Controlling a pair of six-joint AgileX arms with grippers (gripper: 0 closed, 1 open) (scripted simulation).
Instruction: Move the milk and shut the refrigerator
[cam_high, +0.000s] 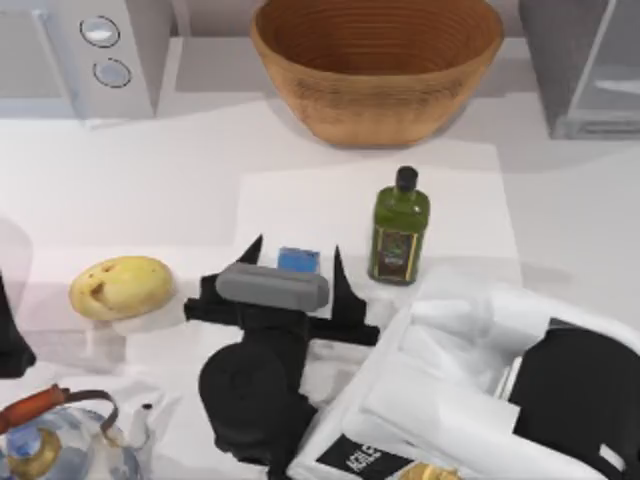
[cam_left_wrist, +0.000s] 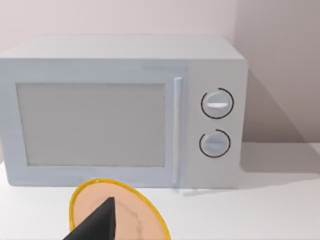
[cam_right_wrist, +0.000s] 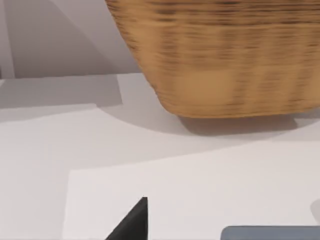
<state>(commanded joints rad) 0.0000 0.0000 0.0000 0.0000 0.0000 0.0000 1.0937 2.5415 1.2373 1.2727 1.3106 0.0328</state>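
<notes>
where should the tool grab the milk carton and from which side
Grip the milk across its flat side faces, coming in level from the front. It stands upright, and the right tool already straddles it with fingers open on either side. The green bottle stands to its right, apart, so a level approach looks clear.

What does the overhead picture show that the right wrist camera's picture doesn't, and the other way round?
Top view's extras: a green bottle, potato, kettle, knobbed appliance, refrigerator, and the left arm parked at the left edge. Right wrist view's extra: the basket's outer side from table height. Shared: the milk, the basket, the white table, one dark fingertip.
</notes>
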